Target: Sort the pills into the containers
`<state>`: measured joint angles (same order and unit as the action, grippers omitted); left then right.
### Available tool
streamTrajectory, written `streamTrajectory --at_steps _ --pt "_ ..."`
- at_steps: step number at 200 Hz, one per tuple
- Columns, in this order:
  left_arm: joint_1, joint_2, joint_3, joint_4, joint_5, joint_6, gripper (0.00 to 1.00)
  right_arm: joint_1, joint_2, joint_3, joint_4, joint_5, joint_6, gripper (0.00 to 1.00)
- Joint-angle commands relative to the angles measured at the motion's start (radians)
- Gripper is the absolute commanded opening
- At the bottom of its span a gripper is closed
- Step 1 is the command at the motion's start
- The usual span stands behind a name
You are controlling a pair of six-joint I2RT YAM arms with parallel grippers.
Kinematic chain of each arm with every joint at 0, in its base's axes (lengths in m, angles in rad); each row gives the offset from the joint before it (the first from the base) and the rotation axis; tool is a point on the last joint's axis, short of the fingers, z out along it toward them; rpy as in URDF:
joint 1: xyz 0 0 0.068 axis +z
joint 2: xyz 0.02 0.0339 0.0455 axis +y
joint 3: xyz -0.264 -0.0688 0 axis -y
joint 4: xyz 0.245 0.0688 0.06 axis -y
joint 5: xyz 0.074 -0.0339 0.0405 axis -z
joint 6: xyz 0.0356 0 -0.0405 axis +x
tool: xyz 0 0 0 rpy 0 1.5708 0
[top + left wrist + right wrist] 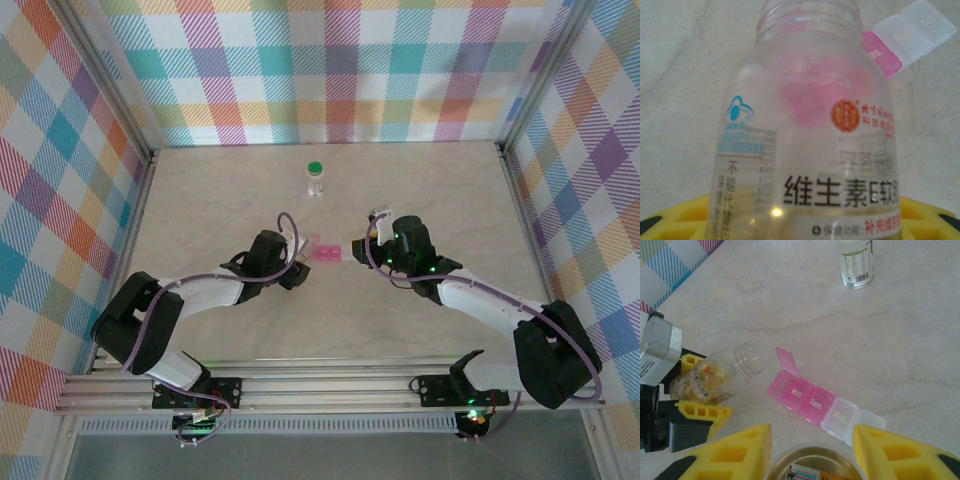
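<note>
Pale marbled table (200,210); plaid walls (340,60) around it.

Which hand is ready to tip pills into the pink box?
Left. The left hand grips the open bottle of yellow pills, mouth near the open compartment of the pill box. The right hand is busy gripping a round object.

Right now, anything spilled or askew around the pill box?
No loose pills on the table. The uncapped bottle in the left end effector is tipped, mouth toward the pill box, whose end lid stands open; that fits pouring, nothing odd.
</note>
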<state>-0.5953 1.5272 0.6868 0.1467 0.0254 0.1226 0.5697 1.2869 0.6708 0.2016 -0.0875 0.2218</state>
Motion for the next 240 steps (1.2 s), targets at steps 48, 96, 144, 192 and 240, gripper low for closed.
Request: streamTrajectory --at_steps 48,96,144,192,240 --pt "-0.012 0.066 0.143 -0.205 -0.025 -0.047 0.0 -0.001 0.009 0.0 0.039 -0.02 -0.01 0.2" --pt "-0.015 0.106 0.214 -0.307 -0.03 -0.064 0.0 -0.001 0.005 0.003 0.035 -0.03 -0.006 0.19" --pt "-0.024 0.149 0.274 -0.393 -0.036 -0.068 0.0 -0.001 0.002 0.005 0.031 -0.038 -0.005 0.18" --pt "-0.033 0.166 0.318 -0.497 -0.068 -0.063 0.0 0.0 -0.001 0.007 0.027 -0.044 -0.003 0.18" --pt "-0.035 0.182 0.366 -0.579 -0.05 -0.04 0.0 -0.001 0.006 0.008 0.027 -0.046 -0.004 0.18"
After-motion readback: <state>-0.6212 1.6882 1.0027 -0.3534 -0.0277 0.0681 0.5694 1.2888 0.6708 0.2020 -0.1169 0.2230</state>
